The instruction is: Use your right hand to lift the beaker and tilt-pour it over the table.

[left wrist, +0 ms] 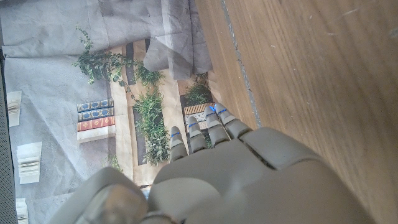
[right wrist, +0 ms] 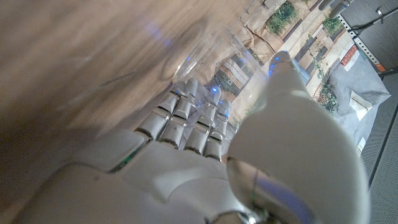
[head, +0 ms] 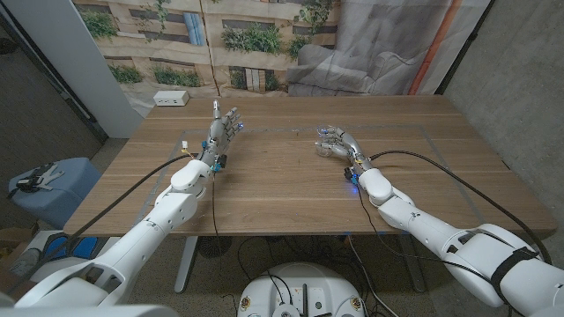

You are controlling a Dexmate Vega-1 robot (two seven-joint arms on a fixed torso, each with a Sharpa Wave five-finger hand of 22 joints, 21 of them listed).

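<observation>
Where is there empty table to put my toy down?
Bare wood lies between the left hand and the right hand, and along the near table edge between both arms. It is crowded only at the right hand, which grips the clear beaker.

I stand in what looks like a robot test room or lab, not a home. My wooden table (head: 282, 176) sits on a bare floor; behind it hangs a printed backdrop (head: 220, 35) of plants and books, grey cloth (head: 397, 44) draped beside it. Cables (head: 441, 167) trail across the tabletop, and a white power strip (head: 171, 99), I think, lies at the far corner.
</observation>
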